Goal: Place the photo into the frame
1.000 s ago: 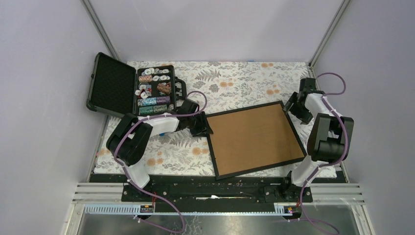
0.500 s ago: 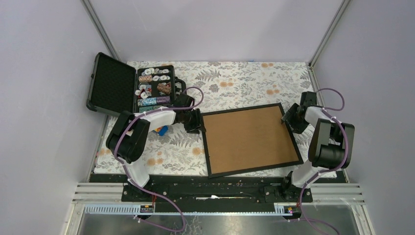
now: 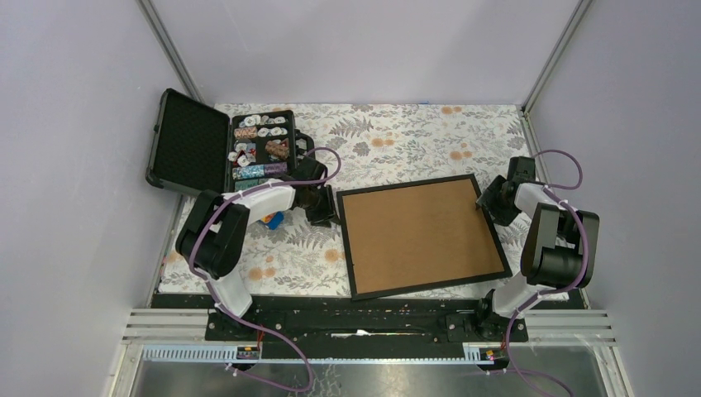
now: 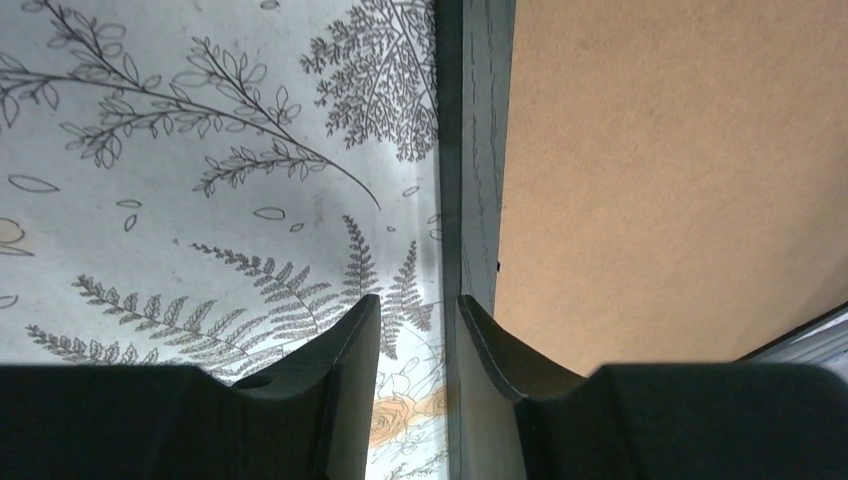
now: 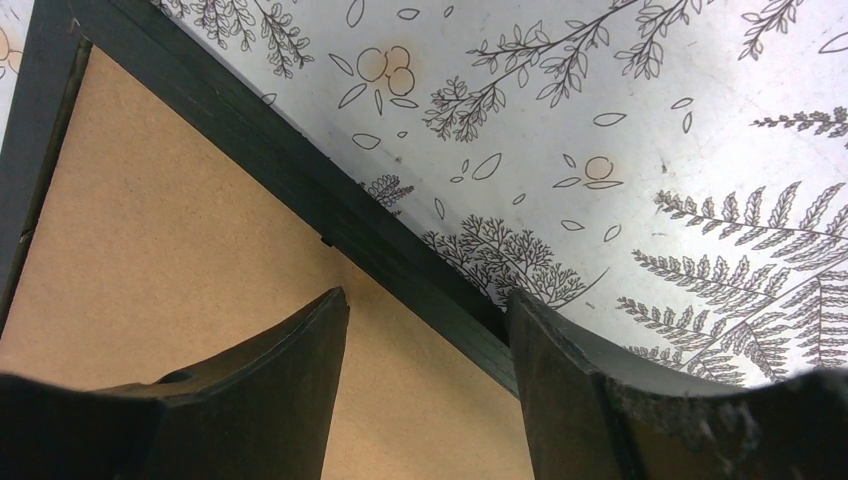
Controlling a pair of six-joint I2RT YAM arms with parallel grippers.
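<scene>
The frame (image 3: 422, 236) lies back up on the table, its brown board ringed by thin black moulding. The photo is hidden. My left gripper (image 3: 328, 215) is at the frame's left edge. In the left wrist view it (image 4: 418, 305) is open, one finger over the tablecloth and the other over the moulding (image 4: 478, 150). My right gripper (image 3: 486, 201) is at the frame's far right corner. The right wrist view shows it (image 5: 428, 297) open and astride the moulding (image 5: 260, 140), one finger above the brown board, the other outside the frame.
A black case (image 3: 190, 145) stands open at the back left, with a tray of chips (image 3: 263, 153) beside its foam lid. A small blue object (image 3: 271, 219) lies under the left arm. A floral cloth (image 3: 397, 141) covers the table, with walls close on both sides.
The frame has slid left and turned squarer to the table. My right gripper came in to its far right corner. My left gripper drew back left. Both pairs of jaws have narrowed.
</scene>
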